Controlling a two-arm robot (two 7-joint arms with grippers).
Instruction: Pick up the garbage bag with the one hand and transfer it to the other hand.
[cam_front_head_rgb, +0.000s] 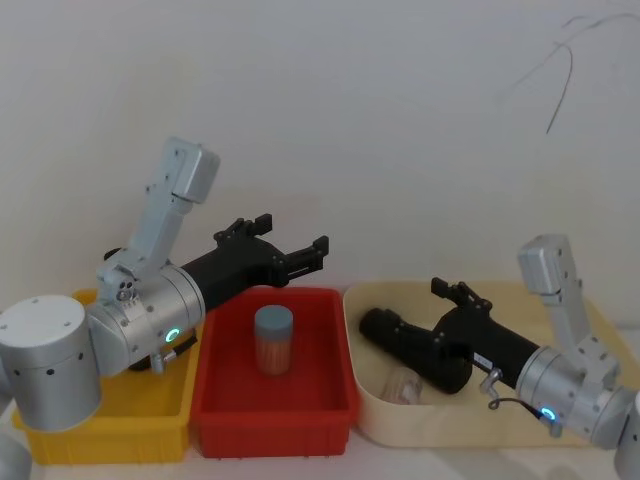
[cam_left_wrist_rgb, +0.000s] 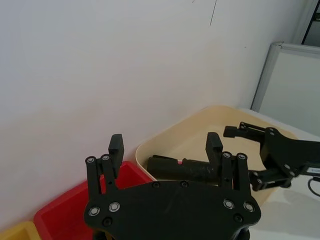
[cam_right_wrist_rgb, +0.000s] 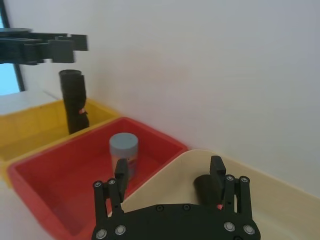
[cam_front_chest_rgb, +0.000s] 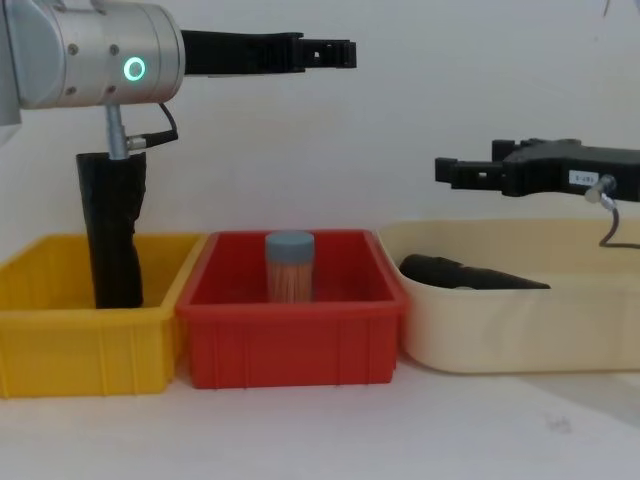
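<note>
The garbage bag (cam_front_head_rgb: 390, 333), a soft black roll tapering at one end, lies in the cream tray (cam_front_head_rgb: 372, 425); it also appears in the chest view (cam_front_chest_rgb: 465, 272) and both wrist views (cam_left_wrist_rgb: 185, 169) (cam_right_wrist_rgb: 205, 185). My right gripper (cam_front_head_rgb: 460, 292) on the blue-ringed arm hangs open just above the bag, apart from it (cam_front_chest_rgb: 445, 170) (cam_right_wrist_rgb: 169, 166). Over the back of the red bin (cam_front_head_rgb: 270, 420), my left gripper (cam_front_head_rgb: 292, 233) on the green-ringed arm is held high (cam_front_chest_rgb: 345, 48). It is open with nothing between its fingers (cam_left_wrist_rgb: 165, 142).
A jar with a grey lid (cam_front_chest_rgb: 289, 265) stands in the red bin. A straighter black roll (cam_front_chest_rgb: 112, 240) stands upright in the yellow bin (cam_front_chest_rgb: 80, 350) at the left. A white wall rises right behind the three containers.
</note>
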